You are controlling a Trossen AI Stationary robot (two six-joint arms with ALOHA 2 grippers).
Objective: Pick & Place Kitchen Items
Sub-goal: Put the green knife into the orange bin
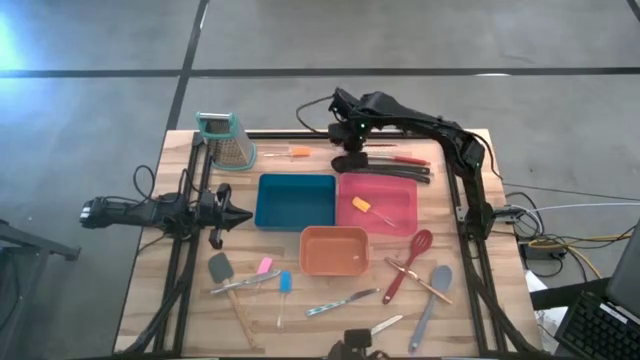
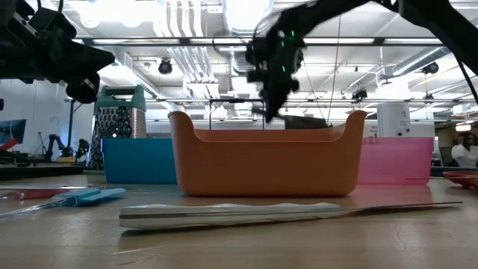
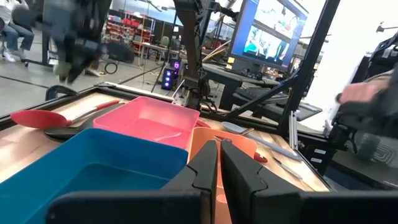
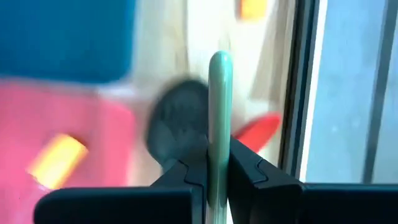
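My right gripper point(image 4: 219, 163) hangs over the table's far edge behind the pink tray point(image 1: 377, 200), shut on a slim utensil with a pale green handle point(image 4: 219, 106). The gripper also shows in the high view point(image 1: 350, 152) and the low view point(image 2: 270, 101). Under it a black spoon point(image 4: 177, 118) and a red spoon point(image 4: 258, 130) lie on the table. An orange-headed spatula point(image 1: 362, 205) lies in the pink tray. My left gripper point(image 1: 240, 213) waits shut at the table's left, beside the blue tray point(image 1: 295, 200). My right gripper pinches the pale green handle point(image 4: 219, 149) between its two fingers point(image 4: 249, 171), pointing steeply down from above. The handle runs across the fingers, roughly level, and its rounded end point(image 4: 220, 61) sticks out beside the fingertips, clear of the table. The utensil's other end, dark and flat, shows to the right of the fingertips in the low view.
An orange tray point(image 1: 335, 250) stands in front of the blue and pink ones. A metal grater point(image 1: 225, 138) stands at the far left. Several spatulas, knives and spoons, among them a red spoon point(image 1: 410, 262) and a grey spoon point(image 1: 432, 295), lie along the near edge.
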